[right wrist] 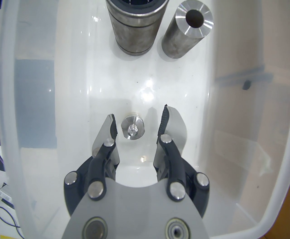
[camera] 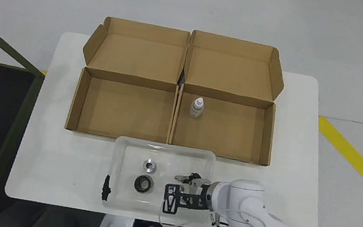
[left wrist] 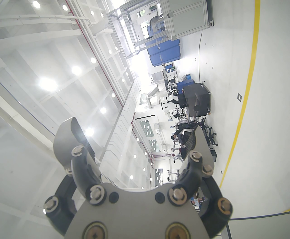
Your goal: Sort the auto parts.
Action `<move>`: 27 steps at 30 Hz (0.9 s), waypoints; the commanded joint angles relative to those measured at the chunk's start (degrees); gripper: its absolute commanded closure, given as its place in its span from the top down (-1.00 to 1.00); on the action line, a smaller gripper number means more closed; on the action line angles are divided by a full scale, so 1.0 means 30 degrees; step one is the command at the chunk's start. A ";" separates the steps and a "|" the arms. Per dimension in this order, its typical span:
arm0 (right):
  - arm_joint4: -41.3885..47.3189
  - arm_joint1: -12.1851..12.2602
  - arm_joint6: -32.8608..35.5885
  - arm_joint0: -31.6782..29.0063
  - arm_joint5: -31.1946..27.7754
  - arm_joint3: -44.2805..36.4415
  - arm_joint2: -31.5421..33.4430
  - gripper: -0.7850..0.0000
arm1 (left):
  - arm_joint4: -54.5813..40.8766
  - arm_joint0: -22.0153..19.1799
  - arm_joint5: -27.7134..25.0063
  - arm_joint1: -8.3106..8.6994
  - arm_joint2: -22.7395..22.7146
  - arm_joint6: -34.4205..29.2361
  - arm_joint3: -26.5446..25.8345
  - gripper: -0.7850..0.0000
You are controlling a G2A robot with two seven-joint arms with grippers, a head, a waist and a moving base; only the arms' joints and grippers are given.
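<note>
Two cardboard boxes, a left box (camera: 121,107) and a right box (camera: 235,133), stand open and touching side by side on the tabletop (camera: 54,150). One clear bin (camera: 165,146) sits just in front of them. Three metal parts are in the bin: a dark sleeve (right wrist: 136,29) and a silver cylinder (right wrist: 187,31) upright just beside each other, and a small stud (right wrist: 132,127) apart from them. The right gripper (right wrist: 138,117) is down inside the bin. Its jaws are spread moderately wide on either side of the stud, which stands between them, closer to one, and is not gripped. The left gripper (left wrist: 134,126) points up into the room, its jaws wide apart and holding nothing. One small white bottle (camera: 197,107) stands in the right box.
</note>
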 commanded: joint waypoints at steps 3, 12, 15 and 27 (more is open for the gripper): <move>0.0183 -0.0021 0.0205 0.0138 -0.0114 0.0160 -0.0206 -0.50 | 0.0000 0.0000 0.0000 0.0000 0.0000 0.0000 -0.0001 1.00; 0.1058 0.0008 -0.0766 0.0344 -0.0065 -0.0803 0.0071 -1.00 | 0.0000 0.0000 0.0000 0.0000 0.0000 0.0000 -0.0001 1.00; 0.1199 0.0114 -0.0886 0.0179 -0.0386 -0.1635 0.0301 -1.00 | 0.0000 0.0000 0.0000 0.0000 0.0000 0.0000 -0.0001 1.00; 0.1511 0.0346 -0.4148 -0.0423 0.0334 -0.2617 0.1541 -1.00 | 0.0000 0.0000 0.0000 0.0000 0.0000 0.0000 -0.0001 1.00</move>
